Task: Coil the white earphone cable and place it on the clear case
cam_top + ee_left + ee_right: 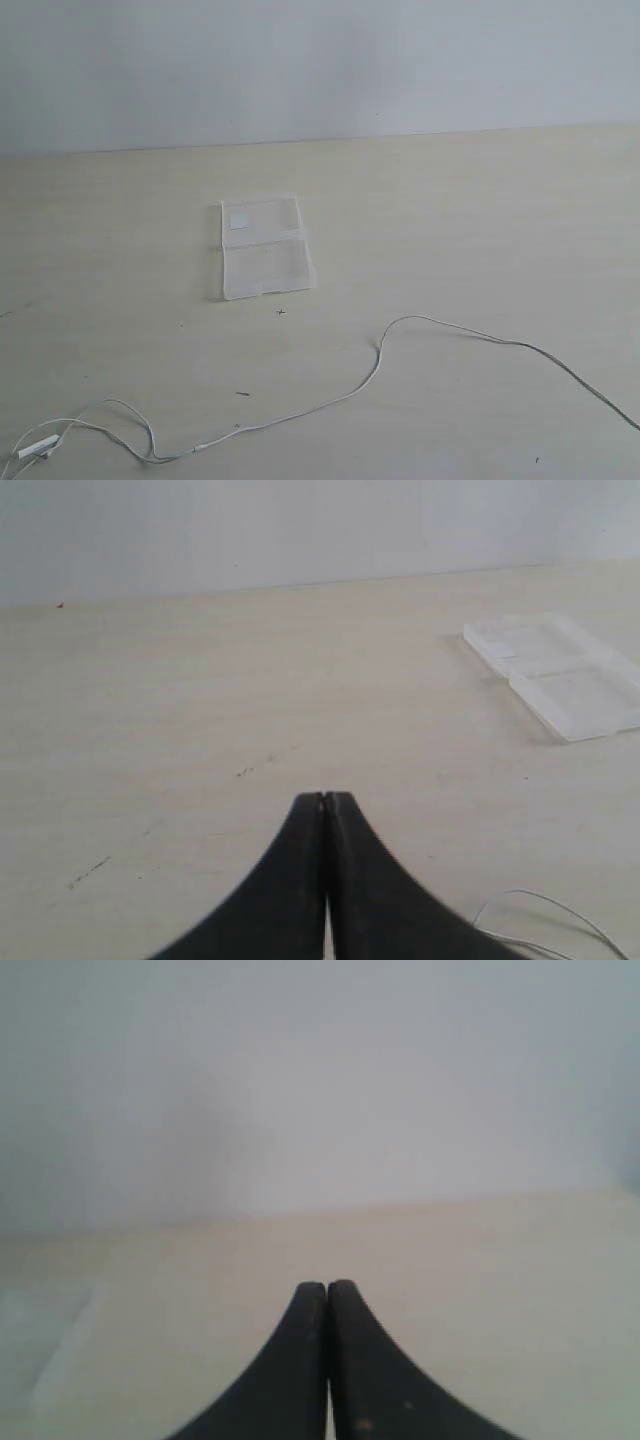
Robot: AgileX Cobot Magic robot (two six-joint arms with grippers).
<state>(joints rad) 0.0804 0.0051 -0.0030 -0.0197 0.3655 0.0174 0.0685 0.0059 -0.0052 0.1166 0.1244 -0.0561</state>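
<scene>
My left hand (324, 798) is clenched, its smooth black curved fingers (285, 885) pressed tip to tip and holding nothing. My right hand (327, 1285) is clenched the same way. Well ahead of the left hand's tips, the small flat transparent plastic case (560, 670) lies opened out in two hinged halves on the matte cream counter (200, 700), a white square label (240, 220) on one half. The long thin white earphone cable (378, 362) trails uncoiled across the counter, apart from the case, with one loop near the left hand's base.

My left gripper (324, 800) and right gripper (327, 1286) have matte black fingers (285, 890) (smooth, curved), narrow-tipped and flaring broad toward the base.
</scene>
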